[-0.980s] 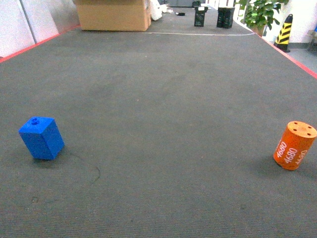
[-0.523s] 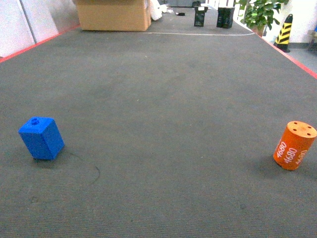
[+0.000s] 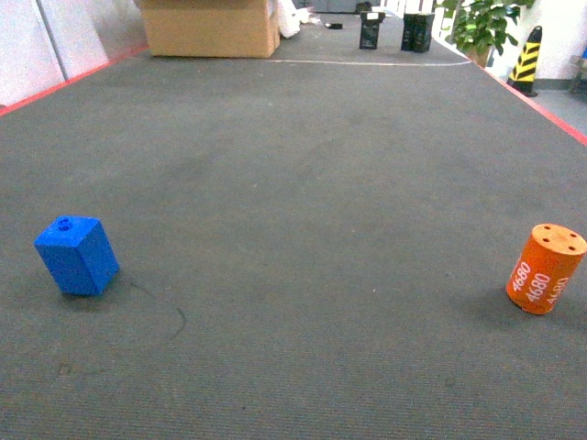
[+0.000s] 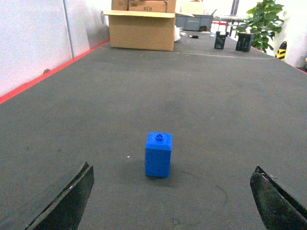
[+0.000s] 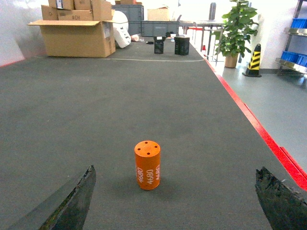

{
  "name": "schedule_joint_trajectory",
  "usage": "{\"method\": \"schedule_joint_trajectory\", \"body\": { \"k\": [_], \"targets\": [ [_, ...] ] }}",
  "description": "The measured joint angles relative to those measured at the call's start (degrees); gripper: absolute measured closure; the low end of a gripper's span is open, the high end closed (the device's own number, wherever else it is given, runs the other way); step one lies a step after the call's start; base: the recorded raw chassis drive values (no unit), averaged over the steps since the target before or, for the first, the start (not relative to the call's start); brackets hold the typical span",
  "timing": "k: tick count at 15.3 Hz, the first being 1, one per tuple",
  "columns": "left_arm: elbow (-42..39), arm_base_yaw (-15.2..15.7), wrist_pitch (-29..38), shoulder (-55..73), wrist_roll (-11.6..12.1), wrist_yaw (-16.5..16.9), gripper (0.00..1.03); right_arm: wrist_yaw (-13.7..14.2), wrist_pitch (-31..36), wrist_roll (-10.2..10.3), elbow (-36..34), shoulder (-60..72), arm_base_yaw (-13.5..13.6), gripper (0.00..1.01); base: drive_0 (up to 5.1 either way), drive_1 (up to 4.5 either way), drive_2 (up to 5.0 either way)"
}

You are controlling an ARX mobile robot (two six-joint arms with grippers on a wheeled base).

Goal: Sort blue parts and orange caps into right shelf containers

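Observation:
A blue part (image 3: 77, 255) stands on the dark mat at the left of the head view, and an orange cap (image 3: 546, 269) marked "4680" stands upright at the right. Neither gripper shows in the head view. In the left wrist view my left gripper (image 4: 172, 189) is open, with the blue part (image 4: 158, 155) a little ahead of it, between the lines of its fingers. My right gripper (image 5: 176, 179) is open too, and the orange cap (image 5: 147, 165) stands ahead, left of centre. Blue containers (image 5: 294, 57) on a steel shelf (image 5: 289, 67) show at the far right edge.
A red border (image 3: 550, 115) runs along the mat's right side, with grey floor beyond it. At the far end are a cardboard box (image 3: 209, 27), two small black objects (image 3: 370, 32), a potted plant (image 3: 481, 23) and a yellow-black bollard (image 3: 526, 57).

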Motion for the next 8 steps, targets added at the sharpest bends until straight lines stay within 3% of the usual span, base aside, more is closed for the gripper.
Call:
{"method": "schedule_joint_trajectory", "body": {
  "k": [8],
  "targets": [
    [0.0, 0.0, 0.0, 0.0, 0.0, 0.0, 0.05, 0.0, 0.0, -0.02, 0.0, 0.0, 0.0, 0.03, 0.0, 0.0, 0.0]
  ]
}}
